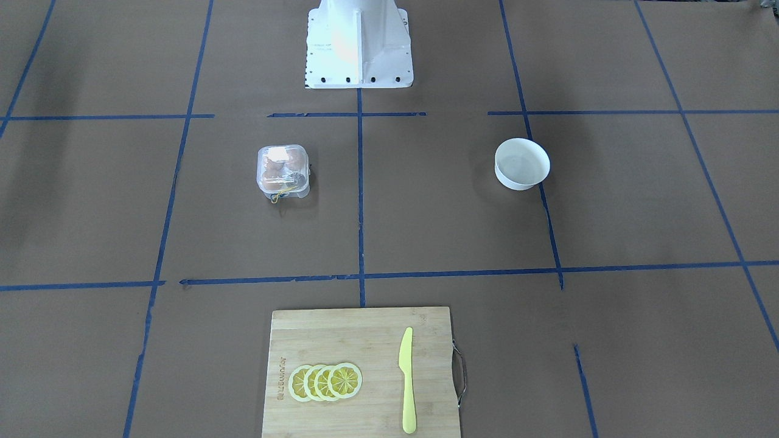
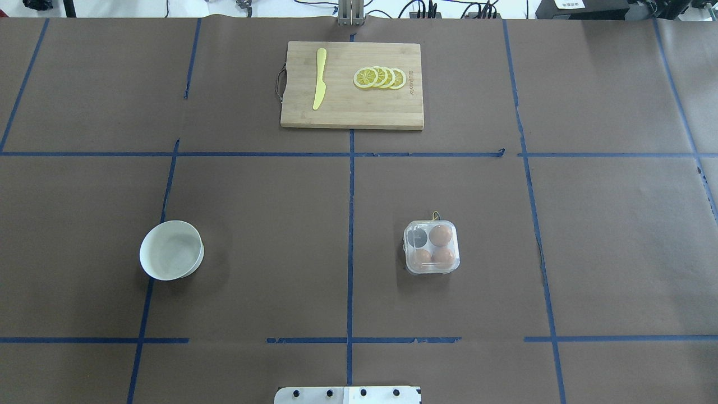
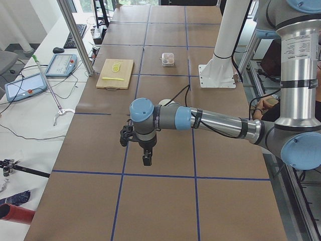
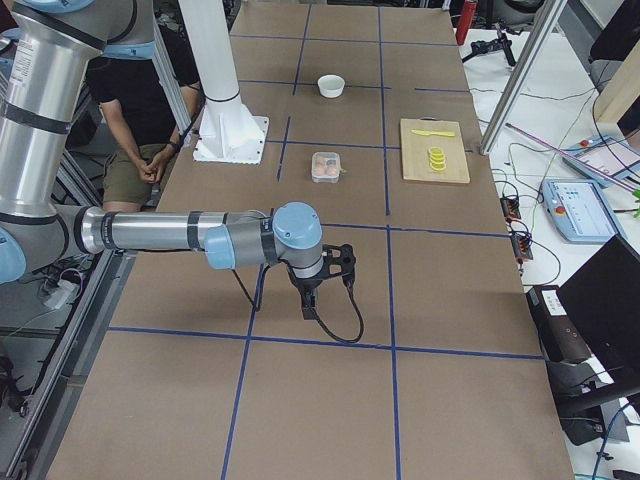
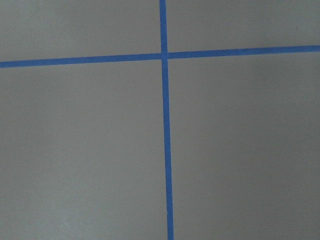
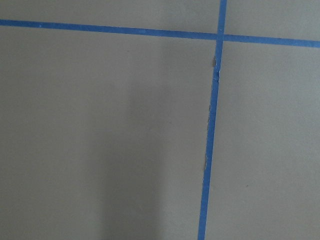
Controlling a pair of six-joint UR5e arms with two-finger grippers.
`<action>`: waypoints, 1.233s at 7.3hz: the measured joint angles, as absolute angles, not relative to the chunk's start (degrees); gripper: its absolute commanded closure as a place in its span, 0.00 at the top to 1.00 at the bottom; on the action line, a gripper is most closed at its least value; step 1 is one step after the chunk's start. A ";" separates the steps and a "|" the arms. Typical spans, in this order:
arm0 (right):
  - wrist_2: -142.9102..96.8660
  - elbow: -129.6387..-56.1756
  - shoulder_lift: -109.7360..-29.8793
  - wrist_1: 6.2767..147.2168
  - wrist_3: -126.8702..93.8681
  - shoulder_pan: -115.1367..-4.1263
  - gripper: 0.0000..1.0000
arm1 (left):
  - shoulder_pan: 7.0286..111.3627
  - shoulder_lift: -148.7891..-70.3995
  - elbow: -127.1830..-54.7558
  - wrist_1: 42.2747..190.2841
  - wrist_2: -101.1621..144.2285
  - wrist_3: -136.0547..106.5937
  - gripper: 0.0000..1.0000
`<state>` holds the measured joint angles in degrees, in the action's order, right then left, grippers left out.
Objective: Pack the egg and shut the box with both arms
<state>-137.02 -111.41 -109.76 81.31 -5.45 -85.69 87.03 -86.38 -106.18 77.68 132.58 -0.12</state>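
The clear plastic box (image 2: 432, 247) sits on the brown table, right of the centre line in the overhead view; it also shows in the front view (image 1: 283, 171). Its clear lid looks down over the cups. Three tan-brown eggs (image 2: 441, 234) lie inside, and the fourth cup looks dark. A yellow string sticks out at its far side. My left gripper (image 3: 145, 156) hangs above bare table near the table's left end, far from the box. My right gripper (image 4: 311, 303) hangs above bare table near the right end. I cannot tell whether either is open or shut. Both wrist views show only table and blue tape.
A white bowl (image 2: 171, 250) stands left of centre and looks empty. A wooden cutting board (image 2: 351, 112) at the far edge carries lemon slices (image 2: 380, 78) and a yellow knife (image 2: 320, 78). The white pedestal (image 1: 358, 42) stands at the robot's side. A seated person (image 4: 140, 120) is beside the table.
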 measured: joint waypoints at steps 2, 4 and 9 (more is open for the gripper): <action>-137.02 -111.43 -109.62 81.30 -5.45 -85.69 1.00 | 87.02 -87.34 -105.51 76.74 132.50 -0.09 1.00; -137.02 -111.34 -109.50 81.31 -5.45 -85.69 1.00 | 87.02 -86.59 -105.12 76.70 132.33 -0.04 1.00; -136.94 -111.20 -109.48 81.39 -4.99 -85.69 1.00 | 87.33 -82.58 -104.92 77.27 132.42 4.85 1.00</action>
